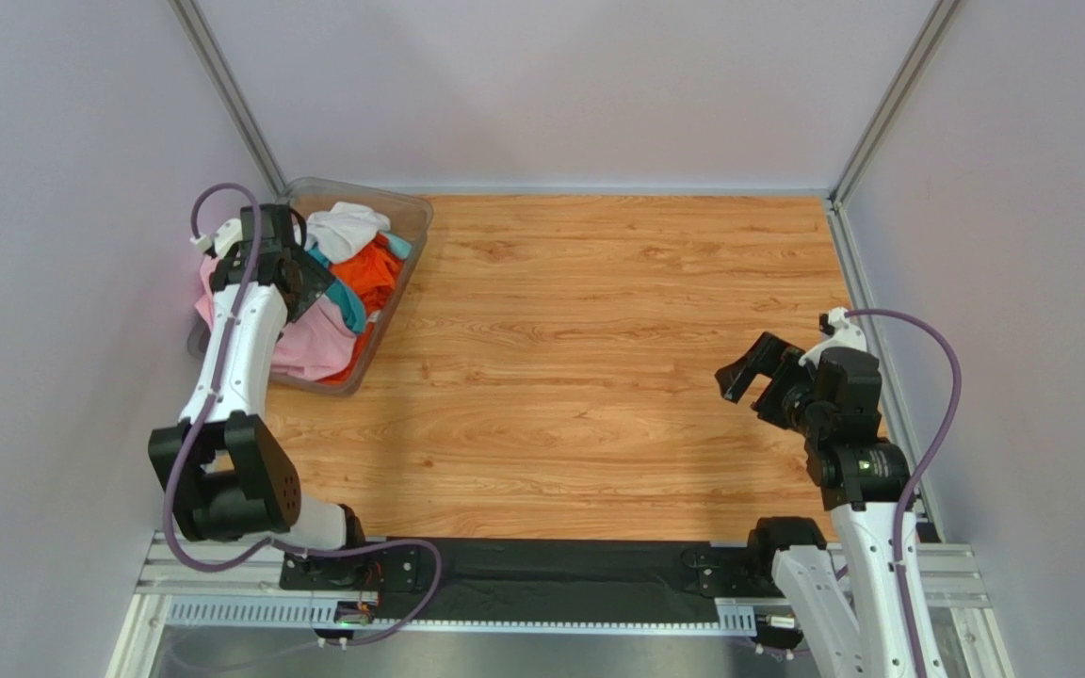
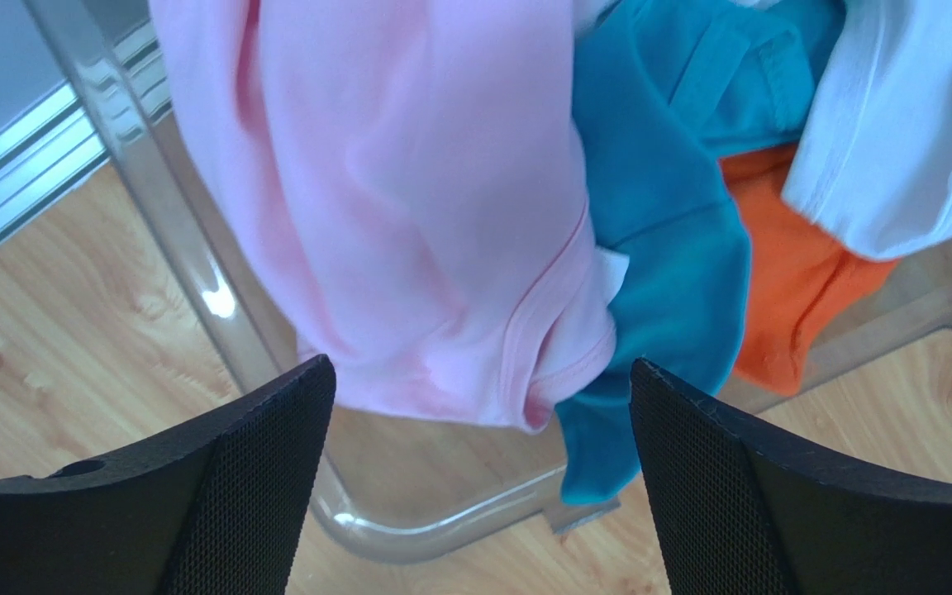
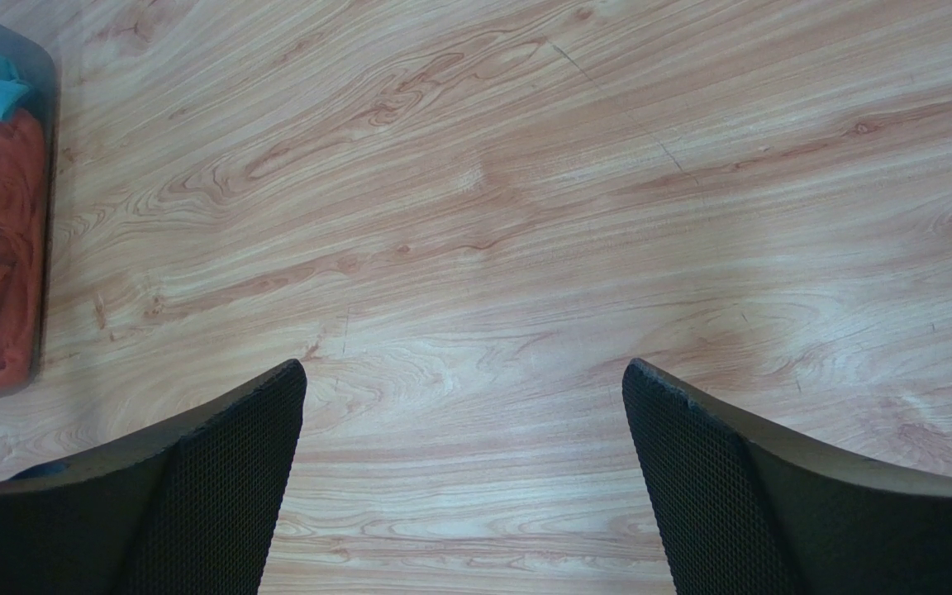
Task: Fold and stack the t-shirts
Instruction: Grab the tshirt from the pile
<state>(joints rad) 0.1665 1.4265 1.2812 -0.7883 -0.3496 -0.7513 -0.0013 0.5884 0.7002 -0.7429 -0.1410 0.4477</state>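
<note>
1. The t-shirts (image 1: 364, 276), pink, teal, orange and white, lie heaped in the bin (image 1: 414, 212) at the counter's (image 1: 605, 353) far left corner.
2. Left fingers (image 2: 196, 496) are spread apart, holding nothing, just above the pink shirt (image 2: 419, 186).
3. Right fingers (image 3: 171, 496) are apart, holding nothing, over the counter's right side.

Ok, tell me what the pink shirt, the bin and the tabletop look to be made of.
Pink t-shirt: soft knit cloth, likely cotton jersey; matte, draped in folds, with a stitched hem.
Bin: clear hard plastic, glossy; the wood shows through its wall and its rim carries highlights.
Tabletop: wood-grain surface, smooth with a faint sheen; solid wood or laminate cannot be told.
</note>
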